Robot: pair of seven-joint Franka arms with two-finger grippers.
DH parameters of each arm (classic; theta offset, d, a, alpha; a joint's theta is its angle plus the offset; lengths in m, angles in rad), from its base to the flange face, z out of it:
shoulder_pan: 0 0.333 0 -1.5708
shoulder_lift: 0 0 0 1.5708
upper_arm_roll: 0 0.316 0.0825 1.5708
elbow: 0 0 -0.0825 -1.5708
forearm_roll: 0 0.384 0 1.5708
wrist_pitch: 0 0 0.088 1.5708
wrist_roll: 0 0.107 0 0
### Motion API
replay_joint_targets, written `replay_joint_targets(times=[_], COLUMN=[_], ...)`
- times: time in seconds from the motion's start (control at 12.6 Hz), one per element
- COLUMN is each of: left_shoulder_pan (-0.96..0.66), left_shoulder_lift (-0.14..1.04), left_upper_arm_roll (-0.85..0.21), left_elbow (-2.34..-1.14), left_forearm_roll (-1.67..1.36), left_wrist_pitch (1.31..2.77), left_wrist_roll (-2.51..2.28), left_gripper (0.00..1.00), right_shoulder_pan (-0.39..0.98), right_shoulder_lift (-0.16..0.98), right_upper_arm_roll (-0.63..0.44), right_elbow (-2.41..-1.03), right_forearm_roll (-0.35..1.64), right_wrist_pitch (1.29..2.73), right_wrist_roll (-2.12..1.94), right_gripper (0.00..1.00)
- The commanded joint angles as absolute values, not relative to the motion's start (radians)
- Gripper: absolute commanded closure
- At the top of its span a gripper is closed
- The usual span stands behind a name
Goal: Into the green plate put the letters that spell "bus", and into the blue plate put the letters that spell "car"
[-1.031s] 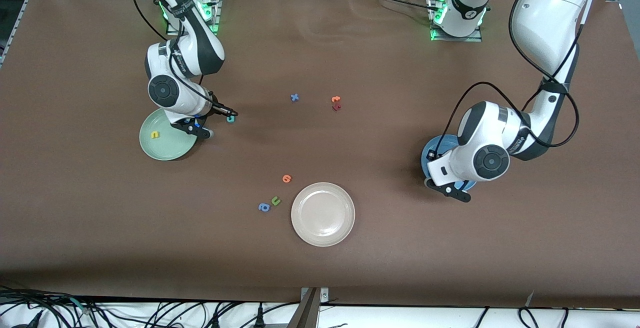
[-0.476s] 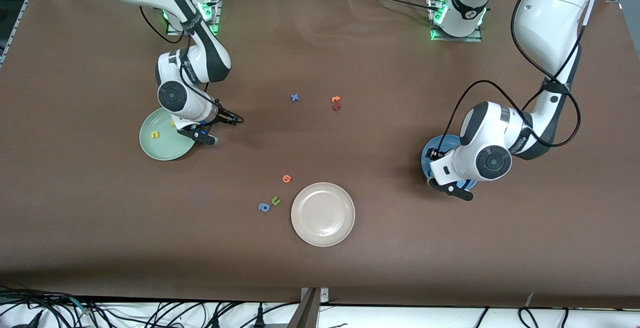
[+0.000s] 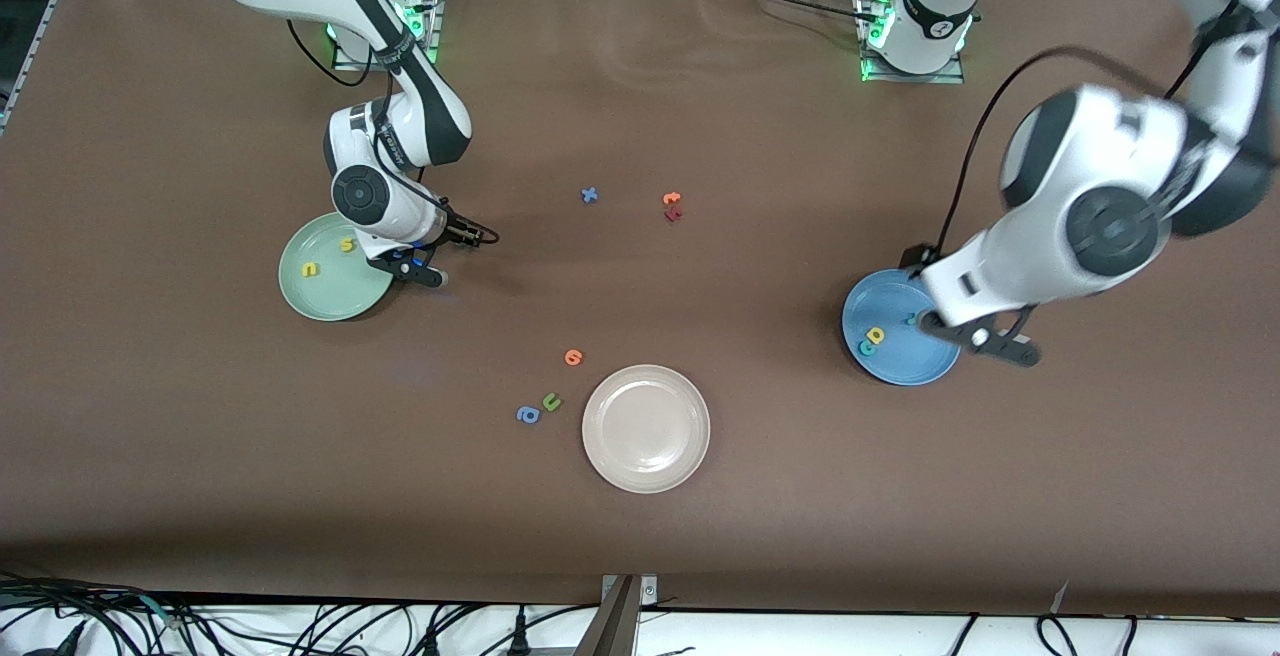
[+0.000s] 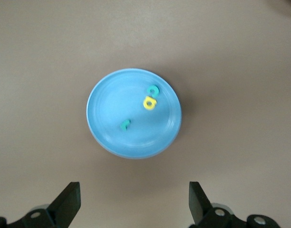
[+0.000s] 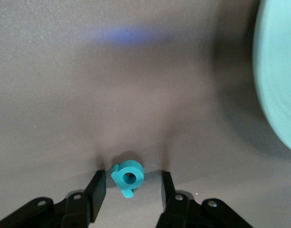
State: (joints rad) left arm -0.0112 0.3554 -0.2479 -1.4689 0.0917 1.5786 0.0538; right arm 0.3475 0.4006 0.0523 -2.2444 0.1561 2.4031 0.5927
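Brown matte table carries three round glossy plates and scattered tiny foam letters. Over the blue plate, at the left arm's end, the left gripper hangs with fingers spread wide and empty; teal "c", yellow "a" and hook-shaped teal "r" already lie in that plate, so "car" looks done. Yellow "u" and yellow "s" lie in the green plate. Just beside that plate's rim, toward the table's middle, the right gripper sits low with its half-open fingers either side of the teal "b", apparently not yet pinching. Soft foam squashes, so I'd close gently, centred on the round bowl, lift straight, then release low over the green plate
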Motion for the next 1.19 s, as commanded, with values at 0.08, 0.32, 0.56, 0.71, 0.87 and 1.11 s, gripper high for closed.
replay_joint_targets(times=[0.08,0.32,0.56,0.71,0.87,1.11], left_shoulder_pan=[-0.011,-0.141,-0.141,-0.133,-0.12,-0.054], left_shoulder_lift=[0.212,0.115,0.039,0.005,0.005,0.003], left_upper_arm_roll=[-0.169,-0.023,-0.026,-0.026,-0.032,-0.098], left_elbow=[-1.443,-1.466,-1.543,-1.557,-1.569,-1.569], left_forearm_roll=[0.002,0.005,0.0,-0.008,-0.008,-0.008], left_wrist_pitch=[1.503,1.5,1.483,1.474,1.473,1.473], left_wrist_roll=[0.06,0.054,0.04,0.037,0.038,0.04], left_gripper=[0.0,0.0,0.0,0.0,0.0,0.0], right_shoulder_pan=[0.357,0.357,0.354,0.354,0.354,0.35], right_shoulder_lift=[0.4,0.37,0.287,0.265,0.273,0.316], right_upper_arm_roll=[0.052,0.048,-0.015,-0.064,-0.141,-0.184], right_elbow=[-2.252,-2.244,-2.22,-2.22,-2.221,-2.224], right_forearm_roll=[0.153,0.153,0.152,0.152,0.152,0.152], right_wrist_pitch=[2.418,2.387,2.233,2.183,2.164,2.19], right_wrist_roll=[0.594,0.586,0.551,0.479,0.346,0.249], right_gripper=[0.86,0.98,0.98,0.98,0.98,0.95])
